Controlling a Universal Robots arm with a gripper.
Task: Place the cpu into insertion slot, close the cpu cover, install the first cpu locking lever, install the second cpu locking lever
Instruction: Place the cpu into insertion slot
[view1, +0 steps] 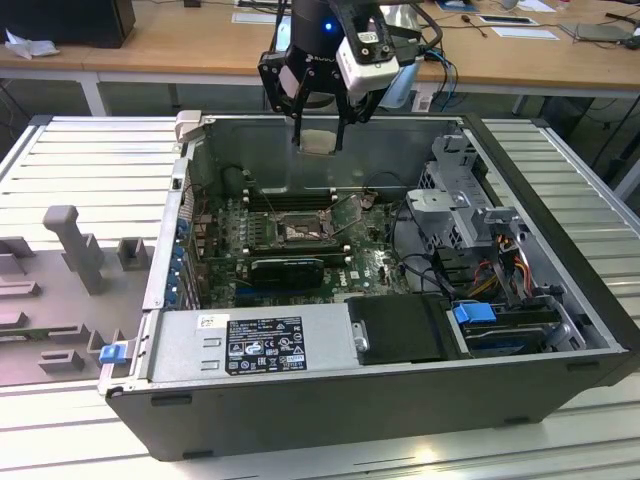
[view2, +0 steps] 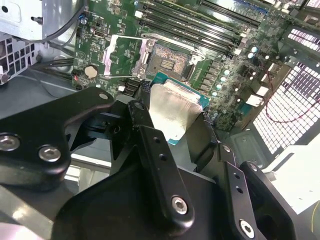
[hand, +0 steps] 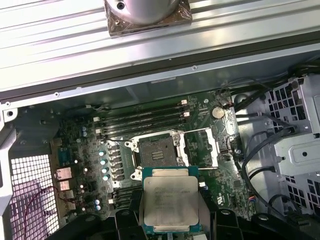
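The jaws pinch the cpu (hand: 170, 200) by two opposite edges, metal face toward the first wrist view, and hold it in the air above the open case (view1: 400, 395), well apart from the slot (hand: 153, 152). The slot is bare, and the cover (hand: 204, 147) lies swung open beside it. The cpu is judged light, stiff and fragile: grip the edges only, with low force, and keep it level to avoid slip
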